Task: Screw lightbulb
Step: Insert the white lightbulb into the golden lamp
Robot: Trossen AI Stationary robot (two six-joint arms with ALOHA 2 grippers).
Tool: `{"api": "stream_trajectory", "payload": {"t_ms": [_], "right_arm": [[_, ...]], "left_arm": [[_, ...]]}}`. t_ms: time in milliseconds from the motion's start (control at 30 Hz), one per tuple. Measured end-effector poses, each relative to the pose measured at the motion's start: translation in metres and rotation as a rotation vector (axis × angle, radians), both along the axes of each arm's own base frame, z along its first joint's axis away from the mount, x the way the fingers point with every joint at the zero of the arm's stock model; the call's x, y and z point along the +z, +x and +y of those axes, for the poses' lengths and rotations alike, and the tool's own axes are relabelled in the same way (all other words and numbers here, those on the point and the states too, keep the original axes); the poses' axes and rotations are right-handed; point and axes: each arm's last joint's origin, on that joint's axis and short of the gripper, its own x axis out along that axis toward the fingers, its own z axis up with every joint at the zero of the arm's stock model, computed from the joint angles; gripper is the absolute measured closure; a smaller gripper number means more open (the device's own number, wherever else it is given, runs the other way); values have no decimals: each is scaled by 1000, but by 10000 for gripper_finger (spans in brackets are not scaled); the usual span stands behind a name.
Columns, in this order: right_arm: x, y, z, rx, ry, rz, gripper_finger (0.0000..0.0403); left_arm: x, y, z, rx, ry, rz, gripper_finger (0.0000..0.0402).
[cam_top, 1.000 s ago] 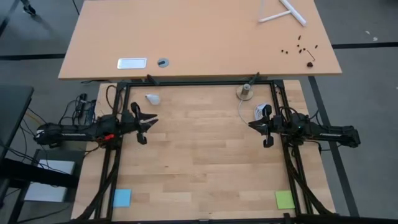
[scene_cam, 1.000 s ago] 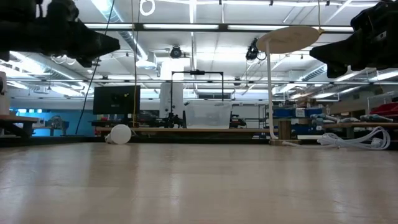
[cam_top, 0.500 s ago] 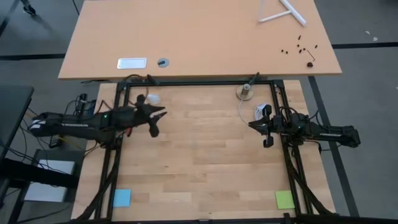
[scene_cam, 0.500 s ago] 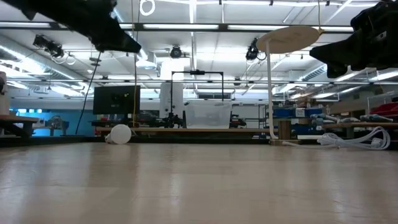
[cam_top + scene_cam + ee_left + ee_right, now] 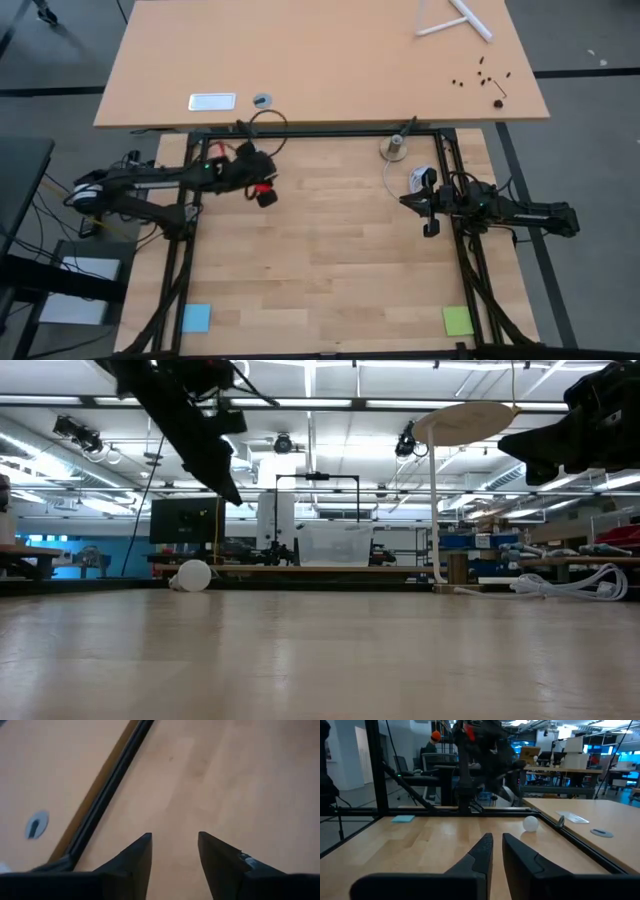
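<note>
The white lightbulb lies on its side on the wooden table near the far left corner; the right wrist view shows the lightbulb next to the black frame rail. In the high view my left arm covers it. My left gripper hangs above the table just right of the bulb, slanting down, its fingers open over bare wood. The silvery socket with its white cable stands at the far right. My right gripper waits level at the right, shut.
A black frame rail bounds the far side, with a second tabletop behind it bearing a white plate and a grey grommet. The coiled white cord lies by my right gripper. Blue and green notes mark the near corners.
My left gripper has swung down from its level resting pose and gone toward the table's right and far edge, over the place where the lightbulb lies. It has tipped from level to slanting downward. The bulb has stayed where it was.
</note>
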Motion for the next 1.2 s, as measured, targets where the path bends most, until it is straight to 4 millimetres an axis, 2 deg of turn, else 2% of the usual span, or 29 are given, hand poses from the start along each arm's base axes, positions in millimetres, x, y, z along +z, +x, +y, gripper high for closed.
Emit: {"api": "stream_trajectory", "payload": {"t_ms": [133,267,500,600,833,1033,1200], "right_arm": [[0,0,0,0,0,0,355],[0,0,0,0,0,1,353],[0,0,0,0,0,-1,353],[0,0,0,0,0,-1,355],[0,0,0,0,0,0,351],[0,0,0,0,-1,-4,354],[2,0,0,0,-2,-16,353]], "left_arm": [[-3,6,29,115,-37,79,218],[-3,-3,58,307,-91,138,231],[0,-35,97,568,-108,157,293],[-6,-45,111,633,-173,143,331],[-34,-56,127,719,-293,189,396],[-53,-51,138,729,-287,261,395],[-66,-47,140,701,-353,277,399]]}}
